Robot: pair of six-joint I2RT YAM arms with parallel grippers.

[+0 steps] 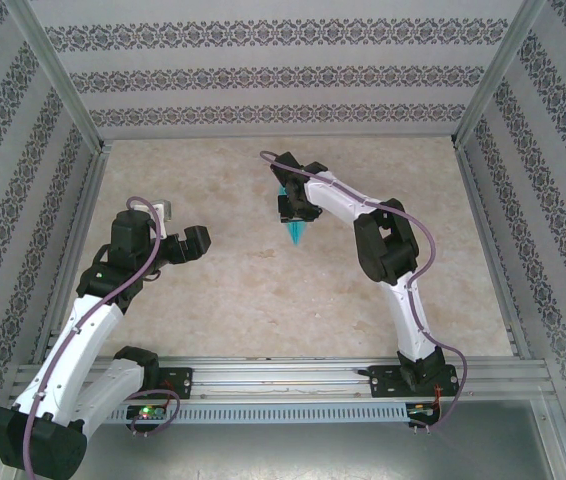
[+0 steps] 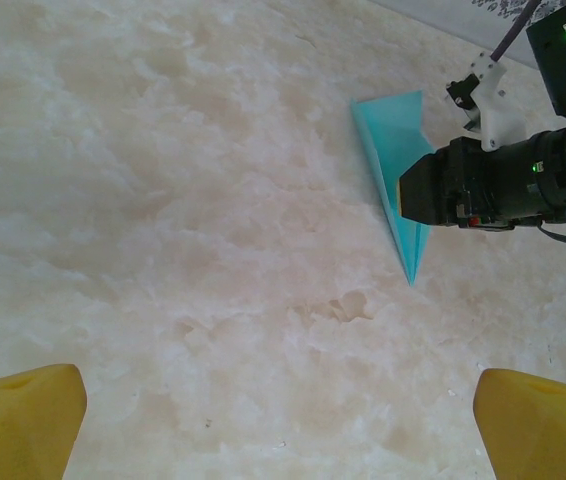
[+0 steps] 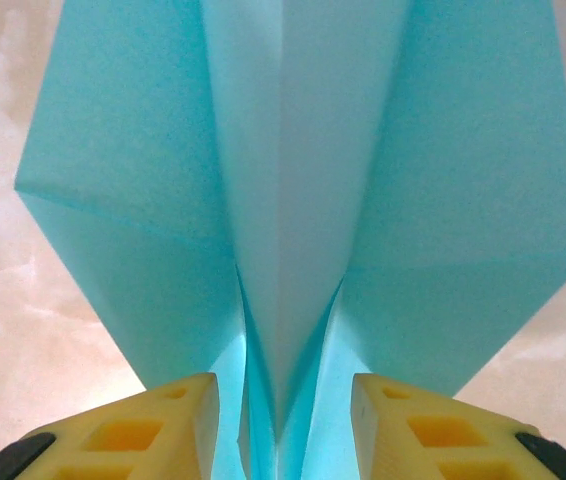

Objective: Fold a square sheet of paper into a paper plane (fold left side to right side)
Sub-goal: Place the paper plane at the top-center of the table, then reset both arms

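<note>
Right claw [image 3: 283, 388] straddles the paper plane [image 3: 293, 180] at its centre fold; left claw [image 2: 278, 385] gapes wide.

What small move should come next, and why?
Probably ease the right gripper shut on the centre keel of the paper plane: its fingers straddle that ridge, though contact is unclear. The plane looks fully folded, and the left gripper hangs open, apart.

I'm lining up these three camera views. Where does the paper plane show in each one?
Top external: paper plane just above centre, its tip poking out below the right gripper.
Left wrist: upper right, tip pointing down, the gripper's black body across it.
Right wrist: centre, wings spread, keel between the gripper's fingertips.
Shared landmark: the right gripper on the plane.
</note>
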